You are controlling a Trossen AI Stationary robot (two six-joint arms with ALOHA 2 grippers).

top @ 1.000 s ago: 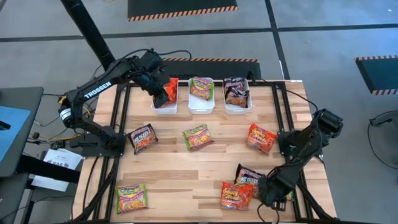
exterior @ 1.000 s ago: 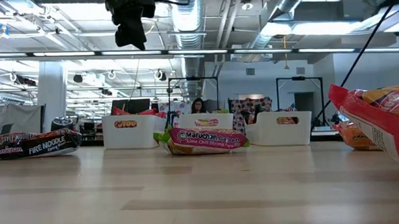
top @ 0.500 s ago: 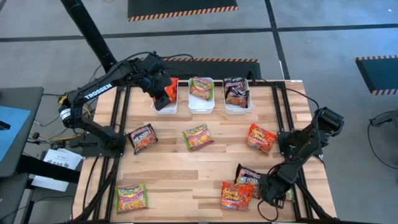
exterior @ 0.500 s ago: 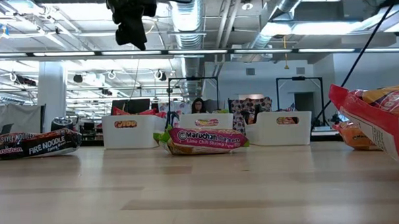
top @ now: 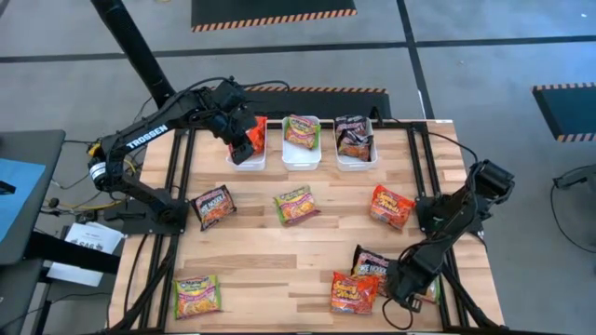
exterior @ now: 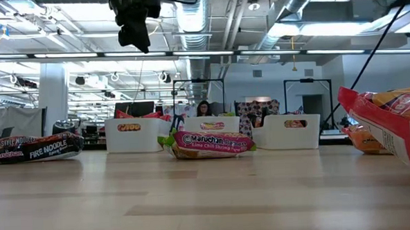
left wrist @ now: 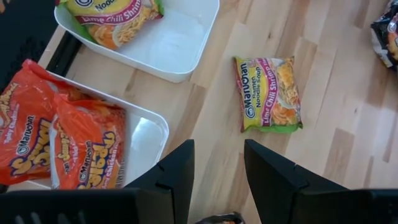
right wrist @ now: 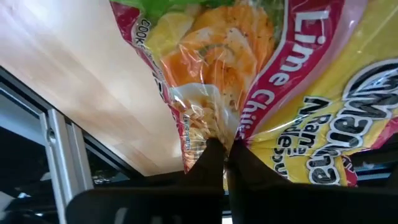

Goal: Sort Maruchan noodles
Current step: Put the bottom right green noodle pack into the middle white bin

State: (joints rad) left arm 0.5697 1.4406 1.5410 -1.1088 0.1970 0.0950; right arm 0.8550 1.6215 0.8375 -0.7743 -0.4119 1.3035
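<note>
Noodles are spread across the worktop [top: 261,251] and three white bins along its far edge. Two red-orange packets [left wrist: 59,146] are seen in the left bin [top: 248,158], a lime packet [top: 302,131] in the middle bin [top: 302,160], and two black packets [top: 353,136] in the right bin [top: 357,162]. Loose packets are laid out in front: a black Fire Noodle packet [top: 213,207] on the left, a lime one [top: 297,205] at centre, a red-orange one [top: 392,207] on the right. In the near left corner lies another lime packet [top: 196,296]; toward the near right, a red-orange packet [top: 355,292] and a black one [top: 374,264] are overlapped.

At the near right edge, a lime chili packet [right wrist: 280,81] is pinched by its seam in the right gripper [right wrist: 225,163], fingers pressed tight on the crinkled plastic, the packet over the worktop beside the right rail.

The left gripper [left wrist: 217,174] is held above the left bin, fingers spread, nothing between them, with the centre lime packet seen on the wood beyond.

Behind the bins, a person [exterior: 204,108] is seen in the room.
</note>
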